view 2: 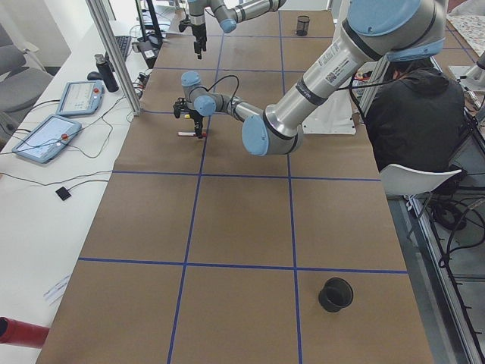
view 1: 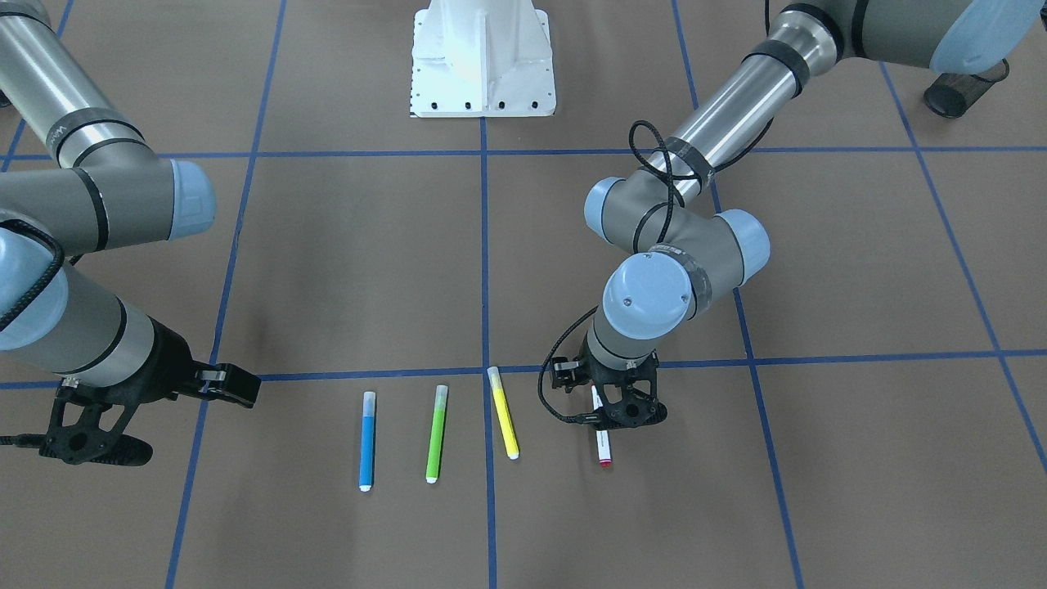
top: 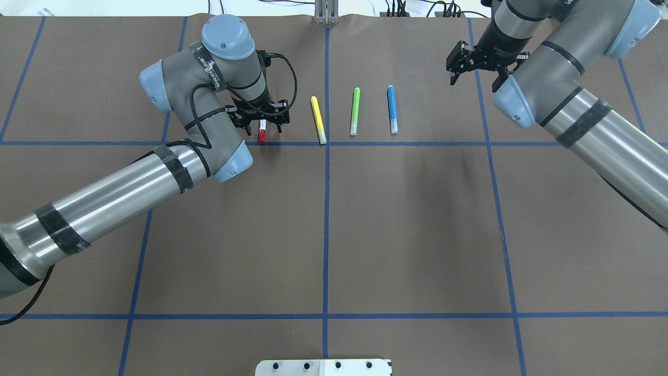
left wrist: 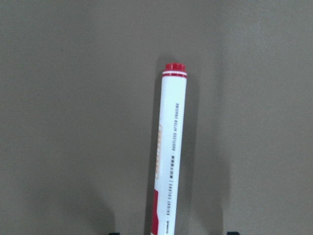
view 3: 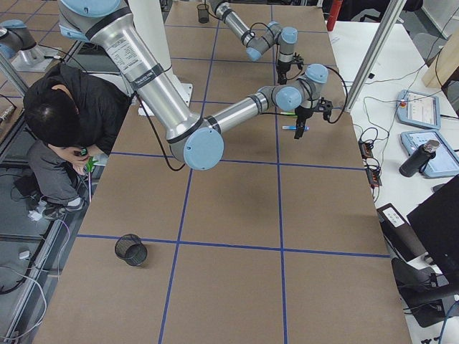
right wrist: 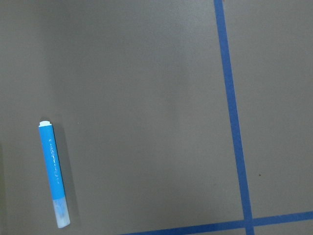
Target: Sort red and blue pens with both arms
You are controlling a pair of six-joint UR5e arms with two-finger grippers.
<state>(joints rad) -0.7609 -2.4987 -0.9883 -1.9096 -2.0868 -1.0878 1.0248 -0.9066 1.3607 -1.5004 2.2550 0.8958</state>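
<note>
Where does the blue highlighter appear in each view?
Front-facing: blue highlighter lower left of centre.
Overhead: upper right of centre.
Exterior left: too small to tell.
Exterior right: upper right of centre.
Left wrist: absent.
Right wrist: lower left.
Landmark: green highlighter beside it.

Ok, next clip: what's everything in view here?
marker: one, white with red ends, at the row's end on the robot's left.
yellow highlighter, green highlighter, blue highlighter: one each, in a row beside the marker.
cups: two, black mesh, one near each table end.
table: one, brown, blue tape lines.
person: one, black top, seated by the robot's base.
left gripper: black, open, down astride the marker.
right gripper: black, open, hovering beside the blue highlighter.
</note>
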